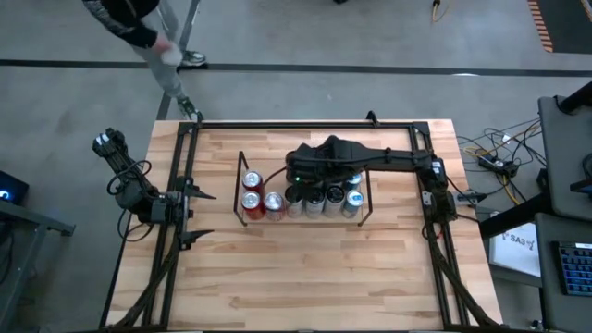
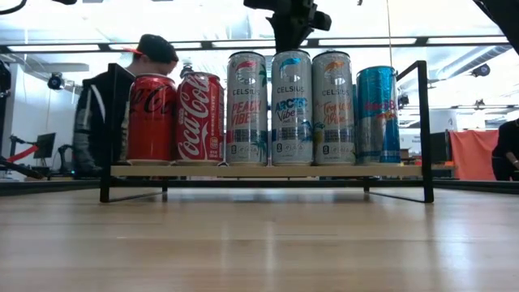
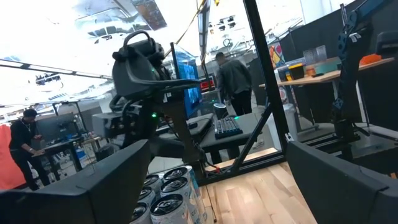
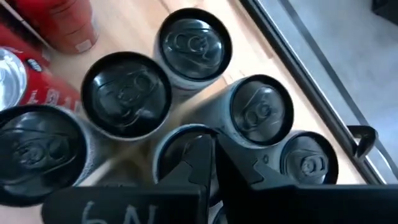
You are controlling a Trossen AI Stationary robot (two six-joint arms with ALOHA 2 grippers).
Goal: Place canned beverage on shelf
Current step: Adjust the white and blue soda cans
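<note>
- Desk (image 2: 259, 243): we list a light wood top, bare in the low view's foreground ahead of the shelf.
- Shelf (image 2: 268, 171): a low rack with a light wood base and thin black wire end frames, standing near the middle of the desk; seen from above it carries cans in more than one row.
- Front row, as we read it in the low view: two red Coca-Cola cans (image 2: 199, 118) side by side at one end, then three white Celsius cans (image 2: 292, 108) upright and touching, then a blue can (image 2: 377, 115) at the other end beside the wire frame.
- Cans from above: we count the red cans (image 1: 252, 199) at the shelf's left end and dark-topped and silver-topped cans (image 1: 319, 199) filling the rest.
- Right gripper (image 4: 208, 152): we find it above the dark-topped cans on the shelf, its fingers closed together, with no can between them; in the low view the arm hangs over the middle Celsius can.
- Left gripper (image 1: 199, 215): waiting at the desk's left edge, well apart from the shelf, its jaws spread wide and holding no can.
- Person (image 2: 101, 109): behind the shelf, beyond the desk, in dark clothes and a cap.
</note>
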